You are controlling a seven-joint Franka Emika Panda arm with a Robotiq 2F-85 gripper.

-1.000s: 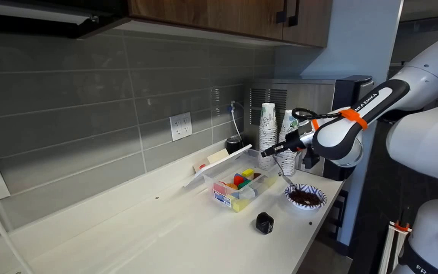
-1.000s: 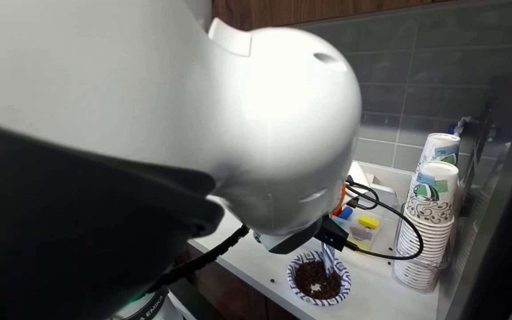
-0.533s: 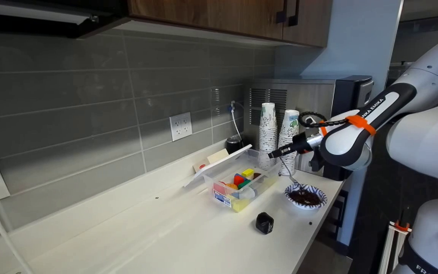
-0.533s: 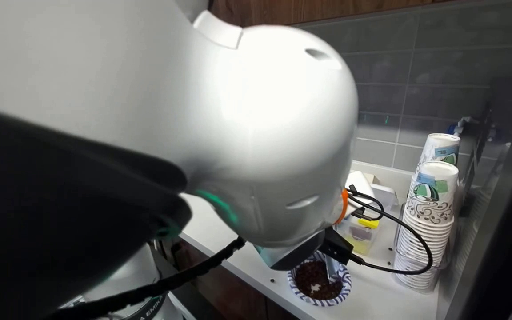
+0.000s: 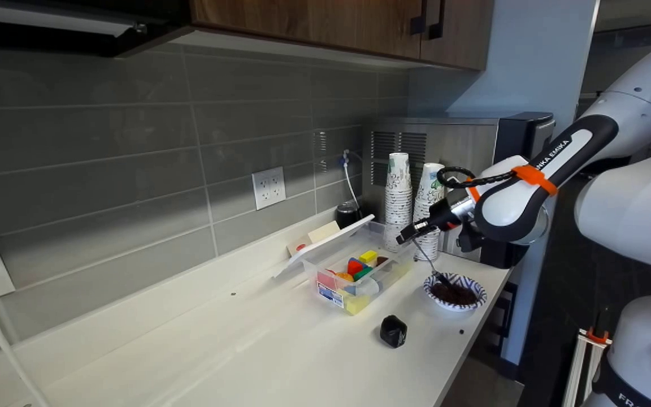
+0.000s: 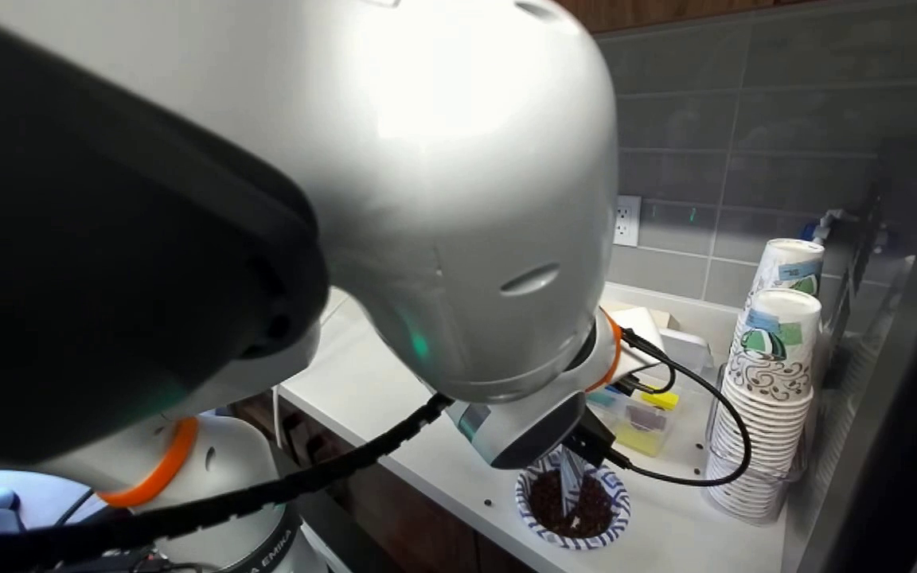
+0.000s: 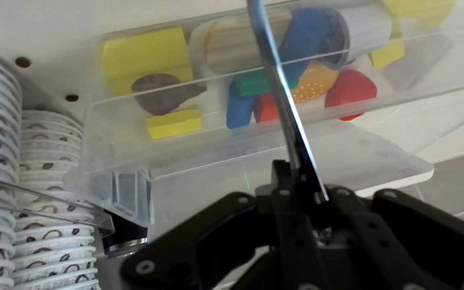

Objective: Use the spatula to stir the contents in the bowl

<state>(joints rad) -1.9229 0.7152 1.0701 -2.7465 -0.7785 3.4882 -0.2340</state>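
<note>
The claw (image 7: 305, 184) is pinched tight around the thin metal handle of the spatula (image 7: 281, 92), seemingly near its end; from there the spatula slants down, its blade (image 6: 570, 487) in the bowl (image 6: 621, 509), among the dark brown contents (image 6: 540, 501), so I judge the step in hand to be the stirring itself; small, slow circles with the blade low should serve best, since a handle this thin may well swivel under a hard sideways push; the bowl looks light and stands near the edge of the bench (image 5: 280, 350), so leaning on its rim could slide or tip it; quick sweeps might throw bits out, and one dark bit (image 5: 461, 332) lies on the bench near the bowl.

Only the wrist view shows how the handle sits between the fingers (image 7: 281, 175); it misses bowl and blade, taking in instead the clear tub (image 7: 113, 147) of coloured pieces (image 7: 350, 90) and the stacked cups (image 7: 54, 237); in an exterior view the arm (image 6: 490, 199) hides the claw, yet the bowl is seen from above, with a pale patch (image 6: 575, 523) by the blade's tip, perhaps bare bottom; in an exterior view the spatula's lean reads in profile, and a black lump (image 5: 393, 331) lies on the bench, out of the wrist view.
</note>
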